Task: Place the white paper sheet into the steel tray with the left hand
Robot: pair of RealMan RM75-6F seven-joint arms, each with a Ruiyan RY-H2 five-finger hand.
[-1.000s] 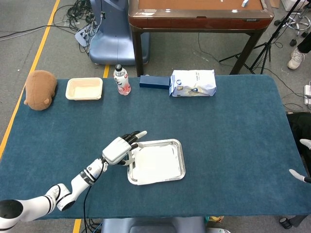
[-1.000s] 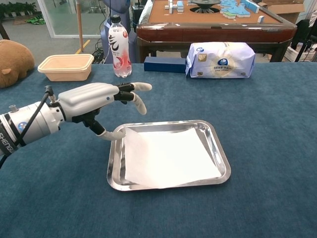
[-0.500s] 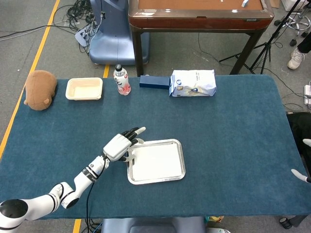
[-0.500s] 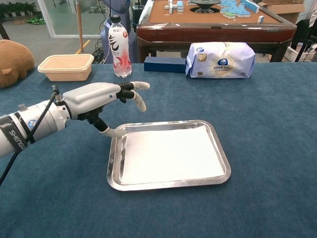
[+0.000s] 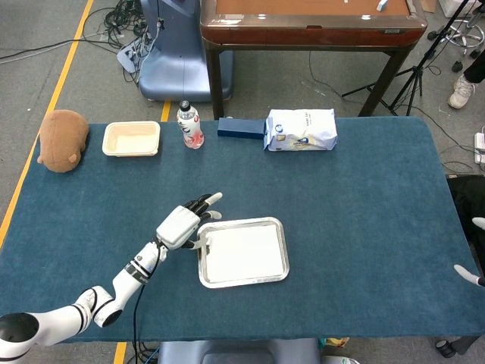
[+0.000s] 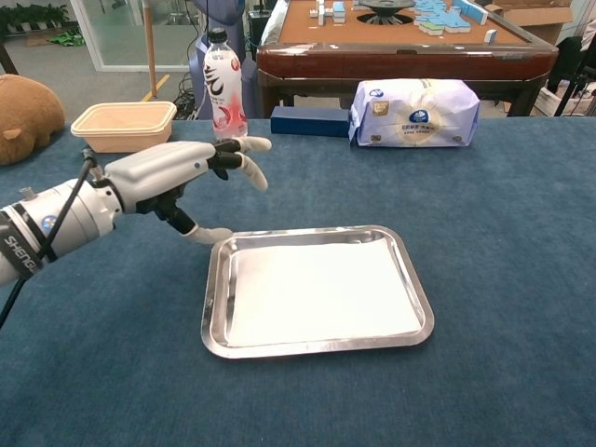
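Note:
The white paper sheet (image 5: 241, 253) (image 6: 317, 289) lies flat inside the steel tray (image 5: 281, 252) (image 6: 414, 296) near the table's front middle. My left hand (image 5: 182, 223) (image 6: 172, 171) hovers just off the tray's left far corner, fingers spread and holding nothing, clear of the sheet and the rim. Only the tips of my right hand (image 5: 474, 250) show at the right edge of the head view; whether they hold anything is hidden.
Along the far edge stand a brown plush toy (image 5: 61, 139), a beige food container (image 5: 131, 139), a drink bottle (image 5: 189, 125), a dark blue box (image 5: 240, 127) and a white tissue pack (image 5: 300, 130). A wooden table (image 5: 311, 23) stands beyond.
The sheet's raised left corner dropped flat into the tray. My left hand has let go of it and drawn back up and to the left, away from the tray's corner.

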